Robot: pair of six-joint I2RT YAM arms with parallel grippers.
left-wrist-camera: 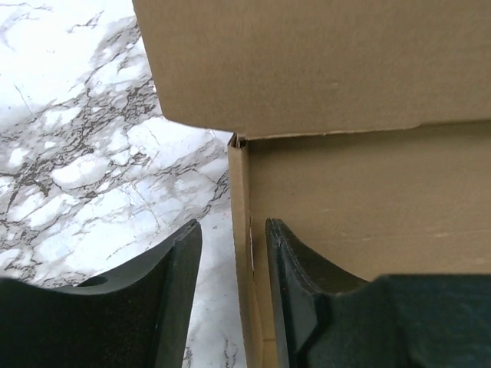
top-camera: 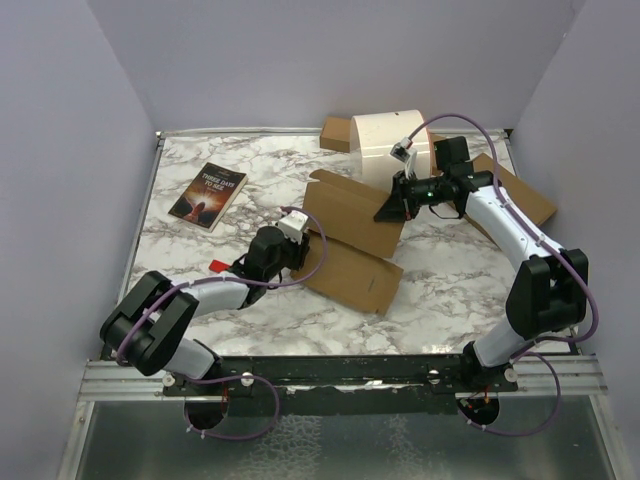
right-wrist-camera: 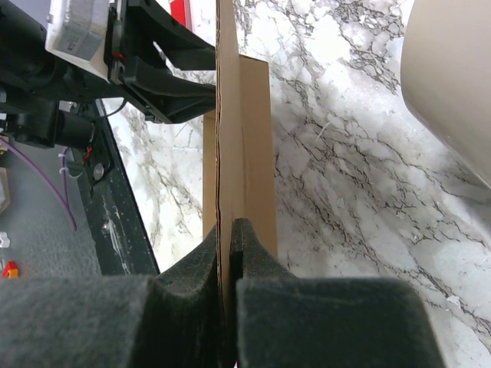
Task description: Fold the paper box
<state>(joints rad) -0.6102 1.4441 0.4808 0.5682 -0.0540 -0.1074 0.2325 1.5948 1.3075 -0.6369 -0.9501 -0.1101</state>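
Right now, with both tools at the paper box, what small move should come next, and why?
Probably close the left tool: its jaws stand open astride a side-flap edge of the paper box, while the right tool is shut on another panel.

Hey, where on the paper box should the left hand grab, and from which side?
Probably the narrow side flap at the left edge of the paper box, approached from the left arm's side with one finger on each face. It looks folded up and thin, and the open left hand straddles it. The right hand pinches the raised lid panel.
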